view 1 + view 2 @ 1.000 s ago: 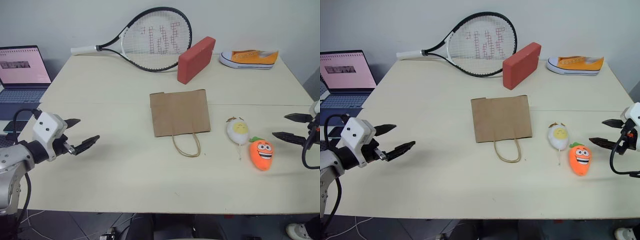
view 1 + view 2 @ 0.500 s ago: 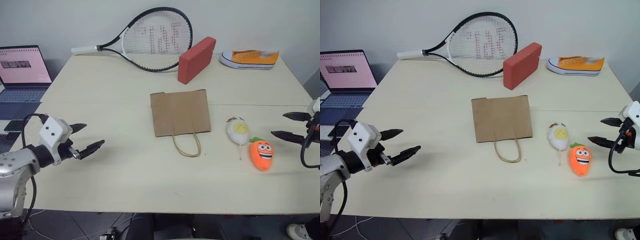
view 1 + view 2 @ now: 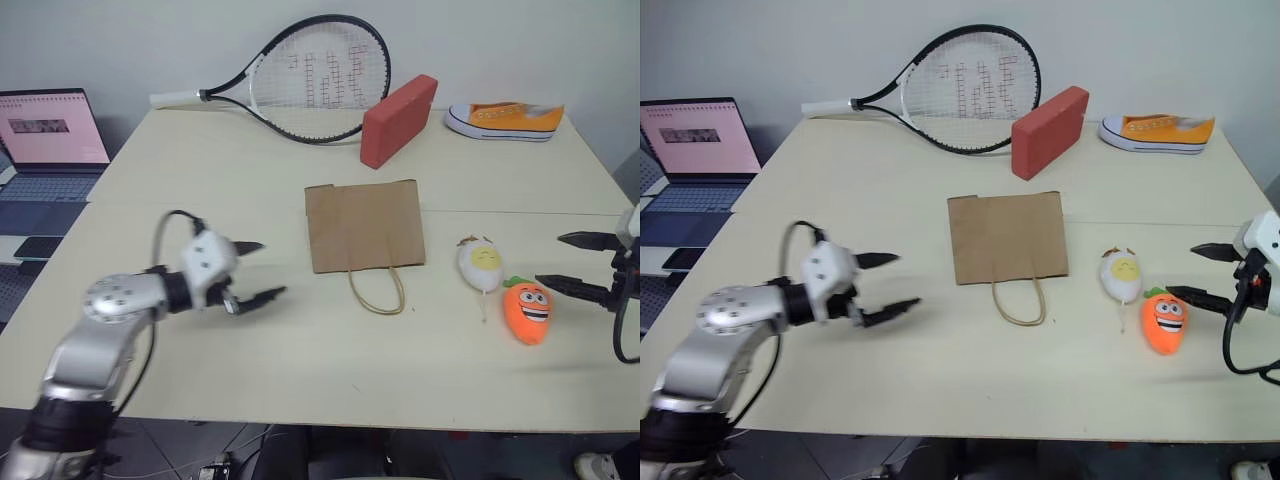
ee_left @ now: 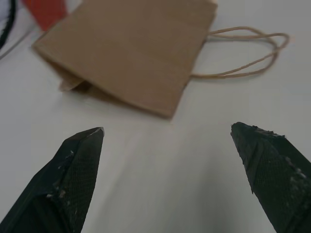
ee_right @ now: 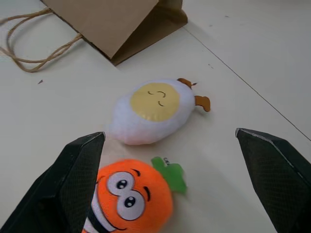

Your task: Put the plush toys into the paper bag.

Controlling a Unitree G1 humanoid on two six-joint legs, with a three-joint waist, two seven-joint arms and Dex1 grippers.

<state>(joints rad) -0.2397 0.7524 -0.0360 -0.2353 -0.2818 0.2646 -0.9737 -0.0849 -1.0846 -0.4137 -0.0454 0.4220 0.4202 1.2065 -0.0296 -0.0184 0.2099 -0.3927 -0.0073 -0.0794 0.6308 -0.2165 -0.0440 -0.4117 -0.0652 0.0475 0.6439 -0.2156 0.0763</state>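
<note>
Your left end effector is spread, empty, left of the flat paper bag. Right end effector also spread, beside carrot plush; egg plush near it on surface.

The whole surface is overlooked from the near edge by both eye views, while the paper bag is shared closely by both wrist views.
</note>
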